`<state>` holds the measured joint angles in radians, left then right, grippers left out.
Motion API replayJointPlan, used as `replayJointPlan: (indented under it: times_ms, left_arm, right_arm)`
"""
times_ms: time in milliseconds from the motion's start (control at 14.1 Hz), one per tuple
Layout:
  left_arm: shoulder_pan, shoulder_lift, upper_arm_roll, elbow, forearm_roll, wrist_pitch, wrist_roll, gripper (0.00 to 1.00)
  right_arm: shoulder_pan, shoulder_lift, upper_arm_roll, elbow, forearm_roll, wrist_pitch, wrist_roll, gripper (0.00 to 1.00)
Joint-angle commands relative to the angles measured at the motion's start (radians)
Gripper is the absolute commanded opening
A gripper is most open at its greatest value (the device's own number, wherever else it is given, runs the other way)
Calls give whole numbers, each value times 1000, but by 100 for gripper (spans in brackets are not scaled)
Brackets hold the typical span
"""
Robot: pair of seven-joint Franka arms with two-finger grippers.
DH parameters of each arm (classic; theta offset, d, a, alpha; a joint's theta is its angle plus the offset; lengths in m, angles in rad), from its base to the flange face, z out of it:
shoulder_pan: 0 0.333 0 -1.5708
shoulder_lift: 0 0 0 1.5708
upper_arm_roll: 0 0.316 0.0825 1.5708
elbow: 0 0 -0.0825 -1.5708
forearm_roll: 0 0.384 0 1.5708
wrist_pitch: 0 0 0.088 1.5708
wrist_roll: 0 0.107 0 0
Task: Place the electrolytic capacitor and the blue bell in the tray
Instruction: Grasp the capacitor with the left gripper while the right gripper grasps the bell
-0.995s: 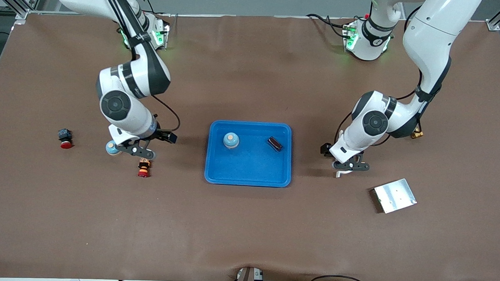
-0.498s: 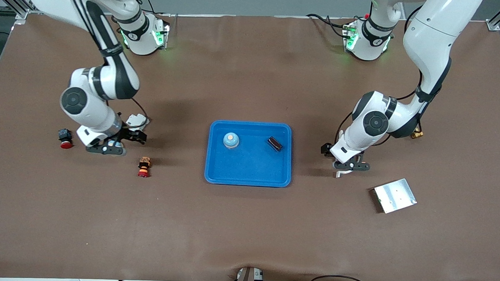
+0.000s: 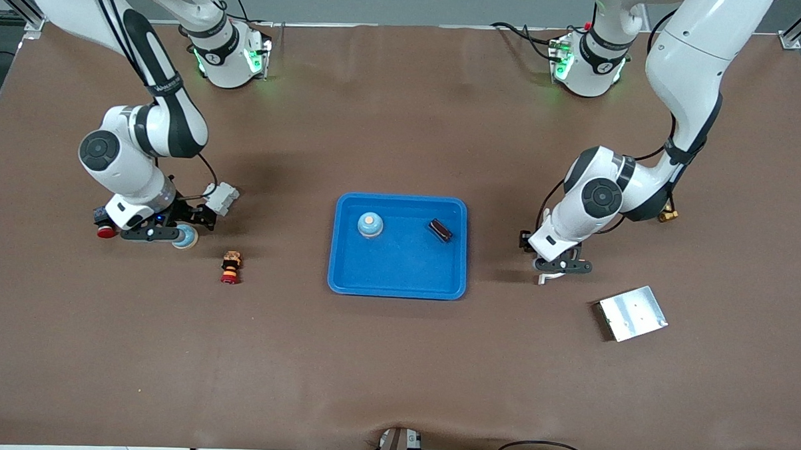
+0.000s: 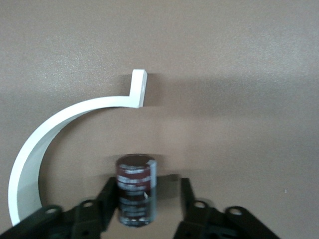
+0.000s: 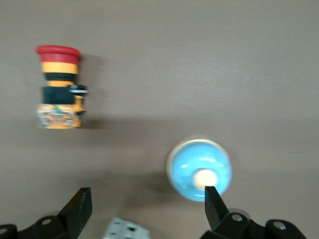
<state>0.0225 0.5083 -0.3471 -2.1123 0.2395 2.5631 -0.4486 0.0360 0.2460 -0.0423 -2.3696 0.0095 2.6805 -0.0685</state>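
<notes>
The blue tray (image 3: 398,278) already holds one blue bell (image 3: 370,224) and a dark part (image 3: 439,230). Toward the left arm's end of it, the left gripper (image 4: 144,196) is closing on an electrolytic capacitor (image 4: 136,189). Toward the right arm's end, the right gripper (image 5: 144,199) hangs wide apart beside a second blue bell (image 5: 199,169).

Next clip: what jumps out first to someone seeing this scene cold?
The bright-blue tray at mid-table, already holding a blue bell and a small dark block. Toward the right arm's end, the right gripper hangs open by a second blue bell, with a red-capped push button lying nearby. At the left arm's end, the left gripper straddles a dark-red capacitor beside a curved white strip.
</notes>
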Motion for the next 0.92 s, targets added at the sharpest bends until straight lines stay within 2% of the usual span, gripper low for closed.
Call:
replayJointPlan:
  times_ms: [0,71,142,284,711,853]
  left_arm:
    - [11,-4,-4,-6,15,19,18,29]
    - [11,-5,-4,-2,15,17,13,16]
    - [11,-5,-6,6,14,16,10,8]
    - [11,-10,-6,24,9,6,-2,0]
    - [4,-13,-12,118,-2,-105,-100,0]
    - [-12,-13,-26,153,-2,-136,-201,0]
  right_arm:
    - [-83,1,19,-13,-17,28,-100,100]
    - [-87,2,19,-13,-17,36,-108,100]
    - [-87,7,19,-14,-17,45,-106,100]
    - [-88,33,21,-13,-16,76,-108,100]
    - [-88,88,22,-10,-16,148,-108,100]
    - [-88,101,22,-11,-16,174,-108,100]
